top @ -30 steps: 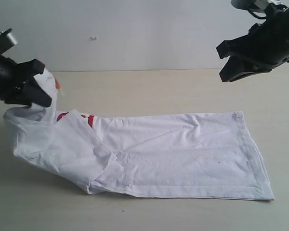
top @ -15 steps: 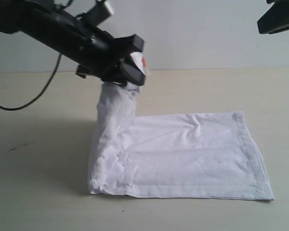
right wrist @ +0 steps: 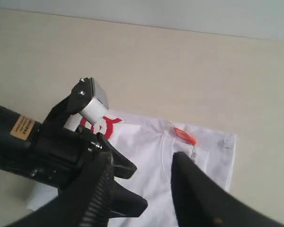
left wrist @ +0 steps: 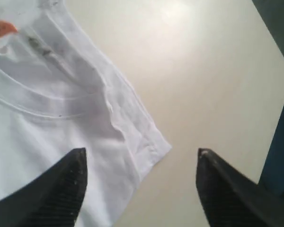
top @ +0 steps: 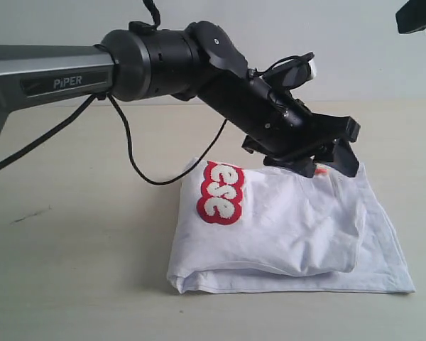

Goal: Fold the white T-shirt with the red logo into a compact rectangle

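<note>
The white T-shirt (top: 291,227) lies folded over on itself on the table, a thick double layer. Part of the red logo (top: 220,192) faces up near its left fold. My left gripper (top: 323,165) reaches across to the shirt's far right corner and hovers just above the collar and the orange neck tag (top: 319,171). In the left wrist view this gripper (left wrist: 140,152) is open with nothing between its fingers, over the shirt's corner (left wrist: 146,146). High above, my right gripper (right wrist: 142,156) is open and empty, looking down on the tag (right wrist: 184,135) and logo (right wrist: 102,125).
The shirt rests on a beige table (top: 71,270) in front of a pale wall (top: 341,28). The left arm (top: 128,64) and its cable (top: 138,153) stretch across the scene above the table. A piece of the right arm (top: 419,18) shows at the top right corner.
My left gripper carried the collar end from the left across to the right, laid it over the lower half and let go. The right arm rose toward the top right.
</note>
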Tool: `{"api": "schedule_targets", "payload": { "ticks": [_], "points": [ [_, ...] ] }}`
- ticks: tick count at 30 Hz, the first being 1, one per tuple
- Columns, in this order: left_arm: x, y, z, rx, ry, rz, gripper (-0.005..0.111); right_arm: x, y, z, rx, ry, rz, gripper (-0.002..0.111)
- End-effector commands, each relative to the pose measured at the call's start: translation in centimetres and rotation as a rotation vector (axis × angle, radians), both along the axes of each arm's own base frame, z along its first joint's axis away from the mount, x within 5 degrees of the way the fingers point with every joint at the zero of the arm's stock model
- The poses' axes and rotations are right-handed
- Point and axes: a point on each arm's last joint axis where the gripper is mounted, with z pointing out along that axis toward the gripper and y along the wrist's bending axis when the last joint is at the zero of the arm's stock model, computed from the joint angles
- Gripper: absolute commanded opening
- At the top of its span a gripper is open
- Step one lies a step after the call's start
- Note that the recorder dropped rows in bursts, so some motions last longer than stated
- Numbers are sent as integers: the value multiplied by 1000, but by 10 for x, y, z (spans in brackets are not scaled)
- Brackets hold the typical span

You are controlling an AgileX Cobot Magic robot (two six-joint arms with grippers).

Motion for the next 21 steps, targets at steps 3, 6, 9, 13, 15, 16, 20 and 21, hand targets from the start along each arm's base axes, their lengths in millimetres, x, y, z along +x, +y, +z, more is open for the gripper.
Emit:
{"api": "schedule_targets", "payload": {
  "ticks": [3,6,9,13,15,16,20,21],
  "points": [
    [5,27,16,107,17,-48,64,3,-4,-23,-12,37,-30,40],
    [10,44,30,175,-36,-25,54,9,-6,-41,-8,85,-45,40],
    [10,64,43,276,-114,-1,43,19,-11,-71,-32,163,-87,40],
    [7,101,56,370,-171,19,35,34,-20,-113,-73,294,-151,40],
    [3,121,65,377,-190,57,26,39,-20,-125,-68,338,-153,40],
    [0,134,68,375,-197,83,20,40,-20,-128,-62,345,-153,40],
    [-14,183,80,360,-259,194,0,39,-20,-119,-63,289,-164,40],
    [-19,194,80,356,-265,226,0,38,-20,-116,-64,273,-166,40]
  ]
}}
